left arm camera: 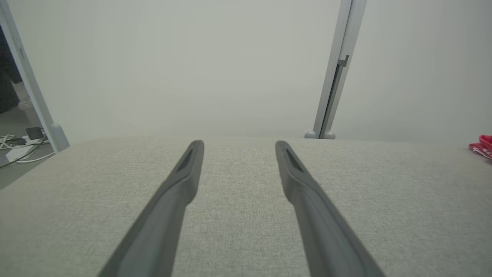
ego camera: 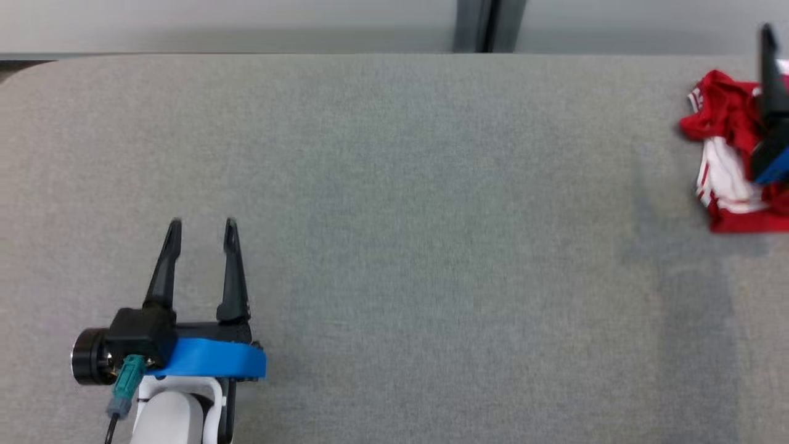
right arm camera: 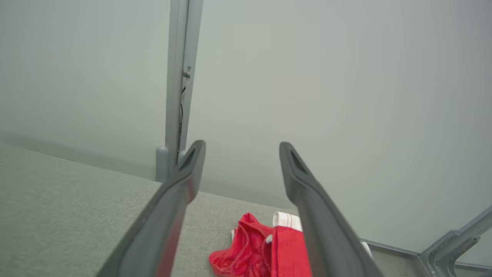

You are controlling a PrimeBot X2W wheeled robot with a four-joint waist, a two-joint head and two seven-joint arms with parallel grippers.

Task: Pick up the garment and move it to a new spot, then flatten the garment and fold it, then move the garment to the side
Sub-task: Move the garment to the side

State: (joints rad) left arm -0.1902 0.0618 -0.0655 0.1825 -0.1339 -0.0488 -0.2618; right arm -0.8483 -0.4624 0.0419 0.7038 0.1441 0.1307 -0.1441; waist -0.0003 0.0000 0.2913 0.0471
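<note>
Red and white garment (ego camera: pixel 722 114) bunched at the far right of the bench (ego camera: pixel 394 246).
Right tool (right arm camera: pixel 241 149) hangs above it, fingers apart, empty; left tool (ego camera: pixel 203 226), near left, also apart.

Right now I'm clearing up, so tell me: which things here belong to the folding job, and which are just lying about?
Job: red and white garment, grey table, open right gripper above it, open left gripper.
Lying about: floor cables, partition post.

Red-and-white garment (ego camera: pixel 722 123), loosely bunched in a small heap, near the far right edge of the grey table (ego camera: pixel 394 246)
</note>
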